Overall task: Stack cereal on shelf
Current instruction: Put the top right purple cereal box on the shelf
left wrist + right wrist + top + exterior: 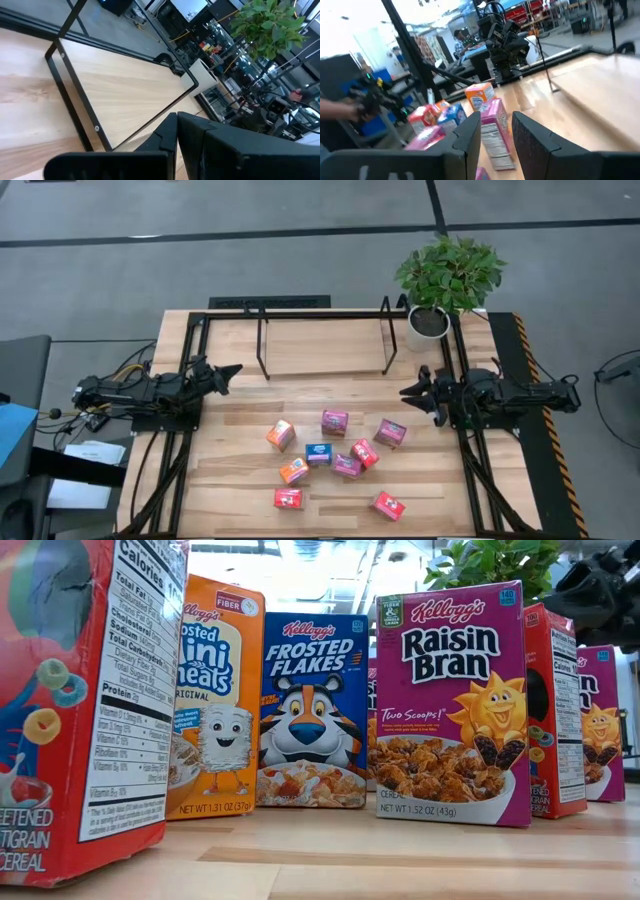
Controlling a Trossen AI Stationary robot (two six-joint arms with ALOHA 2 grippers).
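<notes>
Several small cereal boxes (334, 421), pink, red, orange and blue, stand and lie scattered on the near middle of the wooden table. The low view shows them upright from close up: Raisin Bran (452, 700), Frosted Flakes (312, 710). The shelf (325, 340), a low wooden board with thin black side frames, stands on the table's far middle with nothing on it. My left gripper (235, 369) (177, 120) hovers shut at the table's left edge, pointing level toward the right. At the right edge my right gripper (408, 393) (496, 135) is open and points level toward the boxes, with nothing between its fingers.
A potted green plant (448, 275) stands at the far right corner, just right of the shelf. A thicker black frame (460, 350) edges the table. Bare wood lies between the shelf and the boxes. A person (457, 36) shows in the room beyond the table.
</notes>
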